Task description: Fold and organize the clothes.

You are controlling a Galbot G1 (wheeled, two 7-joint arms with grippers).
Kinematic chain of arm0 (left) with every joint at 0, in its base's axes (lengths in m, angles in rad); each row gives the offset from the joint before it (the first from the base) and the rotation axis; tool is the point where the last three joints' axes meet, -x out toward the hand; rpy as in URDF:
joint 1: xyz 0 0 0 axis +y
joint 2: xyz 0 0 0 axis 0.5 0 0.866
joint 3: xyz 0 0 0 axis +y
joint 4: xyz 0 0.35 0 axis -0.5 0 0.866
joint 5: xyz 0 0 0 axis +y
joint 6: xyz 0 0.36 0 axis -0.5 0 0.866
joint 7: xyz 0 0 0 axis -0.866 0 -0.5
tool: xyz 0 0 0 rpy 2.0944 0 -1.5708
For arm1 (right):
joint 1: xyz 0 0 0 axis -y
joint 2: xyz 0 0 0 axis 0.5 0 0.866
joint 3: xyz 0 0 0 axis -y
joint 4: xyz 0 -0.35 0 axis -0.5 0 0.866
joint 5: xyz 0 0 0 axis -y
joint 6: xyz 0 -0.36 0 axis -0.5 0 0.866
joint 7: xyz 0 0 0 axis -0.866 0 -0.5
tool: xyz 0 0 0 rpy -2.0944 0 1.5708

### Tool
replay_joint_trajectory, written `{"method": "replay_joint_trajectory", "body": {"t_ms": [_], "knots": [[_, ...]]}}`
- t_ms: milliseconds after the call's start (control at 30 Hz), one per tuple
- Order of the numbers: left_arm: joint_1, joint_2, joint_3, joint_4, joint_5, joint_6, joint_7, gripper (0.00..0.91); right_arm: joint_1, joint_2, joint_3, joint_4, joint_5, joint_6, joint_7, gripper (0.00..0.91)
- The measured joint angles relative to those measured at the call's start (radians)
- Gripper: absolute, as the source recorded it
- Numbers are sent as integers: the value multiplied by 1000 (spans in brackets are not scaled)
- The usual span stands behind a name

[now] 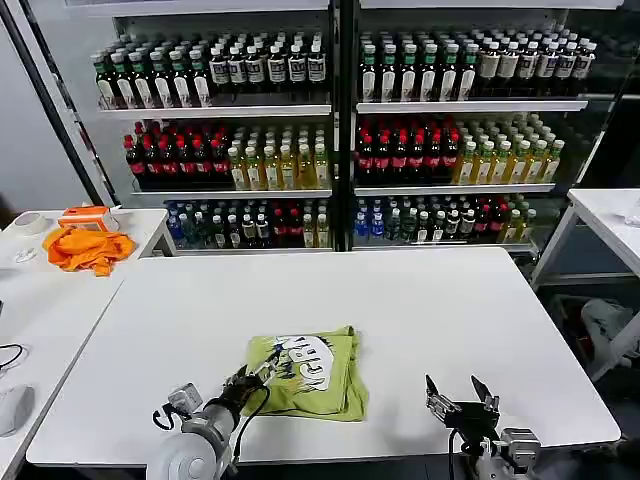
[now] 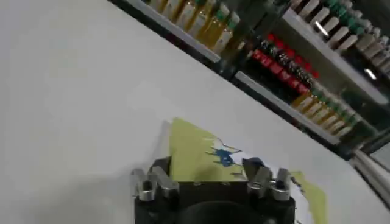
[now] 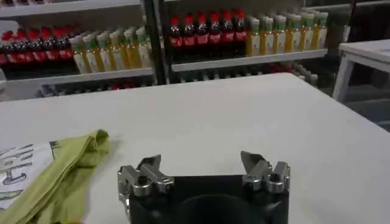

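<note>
One T-shirt (image 1: 308,373) on one table (image 1: 420,320) — two grippers, left (image 1: 252,378) and right (image 1: 461,391), jaws apart.

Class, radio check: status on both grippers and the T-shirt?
Left gripper open at T-shirt edge. Right gripper open, beside it. T-shirt folded, graphic up. Nothing blocking.

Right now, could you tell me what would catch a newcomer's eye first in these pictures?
Probably the folded yellow-green T-shirt with its white print, lying near the front edge of the white table, with the left gripper at its left edge. Behind the table, shelves of bottles span the background. A bright orange cloth sits on the side table to the left, and the right gripper hovers open off to the shirt's right.
</note>
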State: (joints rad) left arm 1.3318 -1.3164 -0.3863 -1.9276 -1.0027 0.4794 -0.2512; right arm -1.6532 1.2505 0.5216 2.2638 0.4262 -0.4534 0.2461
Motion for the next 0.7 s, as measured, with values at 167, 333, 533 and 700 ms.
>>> {"method": "replay_joint_trajectory", "body": {"t_ms": [167, 333, 533, 700], "knots": [[-3, -17, -20, 17, -83, 6, 10, 20, -5, 4, 5, 4, 0, 0, 1, 907], [-5, -37, -45, 20, -157, 10, 12, 20, -10, 12, 5, 6, 0, 0, 1, 907], [-7, -62, -79, 17, -240, 9, 17, 20, -11, 18, 4, 7, -1, 0, 1, 907], [1, -85, -107, 8, -302, 7, 21, 20, -7, 19, 4, 7, 0, 0, 2, 907]]}}
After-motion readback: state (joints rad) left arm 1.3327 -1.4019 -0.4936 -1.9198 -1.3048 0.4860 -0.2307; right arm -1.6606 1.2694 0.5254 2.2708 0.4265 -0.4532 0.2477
